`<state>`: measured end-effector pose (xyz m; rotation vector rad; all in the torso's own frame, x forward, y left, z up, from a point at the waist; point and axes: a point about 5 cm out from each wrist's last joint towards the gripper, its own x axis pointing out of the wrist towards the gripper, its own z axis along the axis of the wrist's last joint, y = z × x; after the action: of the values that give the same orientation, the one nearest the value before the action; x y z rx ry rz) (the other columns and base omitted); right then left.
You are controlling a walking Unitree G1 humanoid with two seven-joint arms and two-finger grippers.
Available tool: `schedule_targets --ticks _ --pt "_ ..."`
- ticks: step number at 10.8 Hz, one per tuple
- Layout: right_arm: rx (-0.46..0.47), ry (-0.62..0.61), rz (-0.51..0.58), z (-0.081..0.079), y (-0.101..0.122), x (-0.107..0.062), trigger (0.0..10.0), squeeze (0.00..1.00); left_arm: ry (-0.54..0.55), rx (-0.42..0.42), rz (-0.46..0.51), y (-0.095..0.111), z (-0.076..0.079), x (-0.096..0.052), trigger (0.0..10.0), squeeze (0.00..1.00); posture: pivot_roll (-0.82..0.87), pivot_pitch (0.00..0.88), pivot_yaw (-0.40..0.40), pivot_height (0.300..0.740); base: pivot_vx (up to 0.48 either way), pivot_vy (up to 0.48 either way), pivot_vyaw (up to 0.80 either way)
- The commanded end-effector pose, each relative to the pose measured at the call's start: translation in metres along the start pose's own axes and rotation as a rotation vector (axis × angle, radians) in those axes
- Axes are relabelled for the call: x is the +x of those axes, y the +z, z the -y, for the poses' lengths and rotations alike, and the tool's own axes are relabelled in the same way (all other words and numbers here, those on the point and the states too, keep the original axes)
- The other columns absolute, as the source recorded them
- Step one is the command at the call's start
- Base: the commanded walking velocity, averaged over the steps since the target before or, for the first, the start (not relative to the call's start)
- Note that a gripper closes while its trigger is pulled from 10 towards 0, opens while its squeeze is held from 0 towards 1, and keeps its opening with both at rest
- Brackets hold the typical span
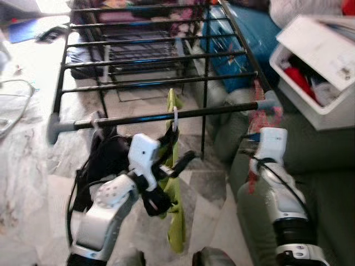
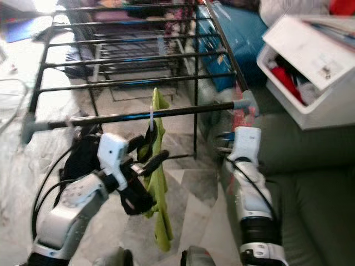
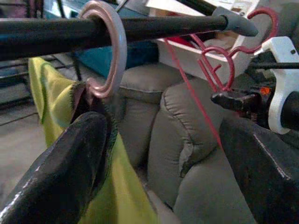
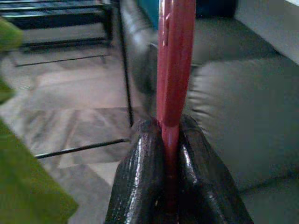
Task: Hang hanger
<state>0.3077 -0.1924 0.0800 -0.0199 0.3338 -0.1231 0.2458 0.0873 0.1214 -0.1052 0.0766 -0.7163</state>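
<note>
A black drying rack's front bar (image 1: 166, 117) carries a yellow-green cloth (image 1: 176, 221), hung from a pale ring hook (image 3: 114, 51) looped over the bar. My left gripper (image 1: 175, 158) is just below that bar beside the cloth, open, with one finger (image 3: 65, 172) brushing the fabric. My right gripper (image 4: 170, 154) is shut on a red hanger (image 4: 175, 60), held upright. That red hanger (image 1: 259, 117) stands at the bar's right end, by the grey end cap (image 1: 269, 105). Whether its hooks (image 3: 224, 60) rest on the bar I cannot tell.
A grey-green sofa (image 1: 327, 188) runs along the right, under my right arm. An open white box (image 1: 321, 111) of clothes sits on it. A black garment (image 1: 105, 155) hangs near the bar's left end. Several more rack bars (image 1: 155, 58) lie beyond. The floor (image 1: 28, 183) is marble.
</note>
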Motion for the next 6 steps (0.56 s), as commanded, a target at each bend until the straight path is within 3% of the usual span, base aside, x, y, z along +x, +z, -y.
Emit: schedule_targets --ticks 1,6 --pt "-0.003 0.032 -0.003 -0.004 0.004 0.004 10.0 0.00 0.000 0.009 -0.004 0.000 0.000 -0.001 10.0 0.00 0.00 0.076 -0.024 0.740 0.000 0.000 0.00" --pt "-0.042 0.122 0.013 -0.015 0.011 0.008 10.0 0.00 0.002 0.013 -0.004 0.001 -0.001 0.000 10.0 0.00 0.00 0.074 -0.025 0.740 0.000 0.000 0.00"
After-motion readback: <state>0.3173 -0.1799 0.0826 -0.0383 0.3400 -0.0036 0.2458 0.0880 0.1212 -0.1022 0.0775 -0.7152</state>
